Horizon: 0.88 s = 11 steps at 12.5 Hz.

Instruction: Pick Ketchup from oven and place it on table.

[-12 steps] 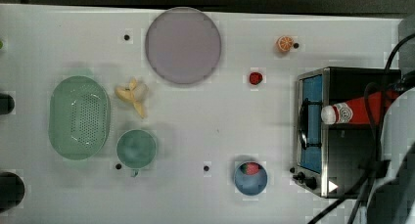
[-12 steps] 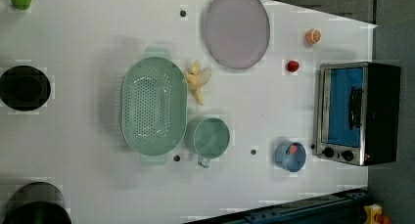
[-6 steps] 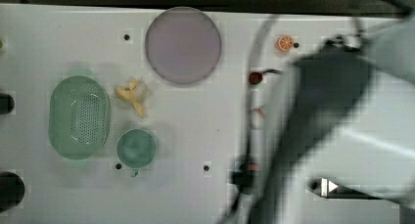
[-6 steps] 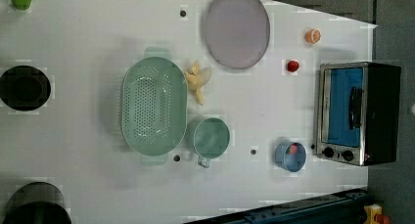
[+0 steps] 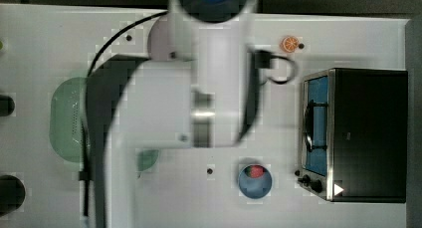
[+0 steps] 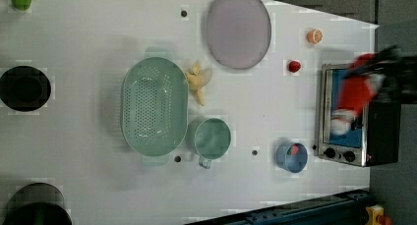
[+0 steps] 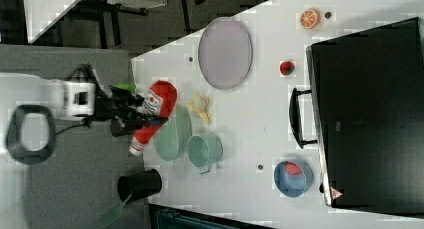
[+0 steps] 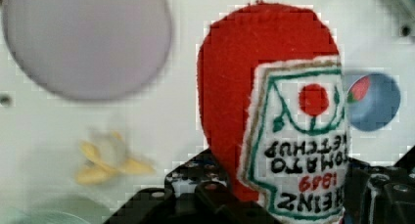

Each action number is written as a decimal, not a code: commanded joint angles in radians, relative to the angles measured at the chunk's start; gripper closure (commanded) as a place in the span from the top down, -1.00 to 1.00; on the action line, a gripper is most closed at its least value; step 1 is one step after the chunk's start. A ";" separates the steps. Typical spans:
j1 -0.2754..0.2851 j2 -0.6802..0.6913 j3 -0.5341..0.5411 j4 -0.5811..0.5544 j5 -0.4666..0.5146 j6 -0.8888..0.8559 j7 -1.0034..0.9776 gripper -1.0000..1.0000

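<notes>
Stretched level above the white table [image 7: 260, 114] in the right view, arm's fingers [image 7: 131, 113] clamped on the ketchup [image 7: 152, 116], held in the air clear of the oven [image 7: 370, 114]. Red bottle tilted, white cap low, body gripped mid-length near the green colander [image 7: 172, 134]. Blurred over the oven door in the left view. Fingers partly cut off below the label in the wrist view.

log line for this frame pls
phase: carry | gripper: shut on ketchup | ketchup: lifted, off oven, above table | place: pending
</notes>
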<state>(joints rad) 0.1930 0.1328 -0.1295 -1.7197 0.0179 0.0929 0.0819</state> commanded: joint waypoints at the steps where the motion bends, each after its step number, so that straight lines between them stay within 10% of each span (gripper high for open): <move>1: -0.035 0.000 -0.028 -0.105 -0.016 0.083 -0.012 0.27; 9: -0.037 0.090 -0.051 -0.514 -0.016 0.633 -0.008 0.27; 11: -0.037 0.145 -0.051 -0.535 -0.014 0.713 0.004 0.53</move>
<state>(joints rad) 0.1240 0.2930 -0.2186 -2.2441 0.0050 0.7964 0.0833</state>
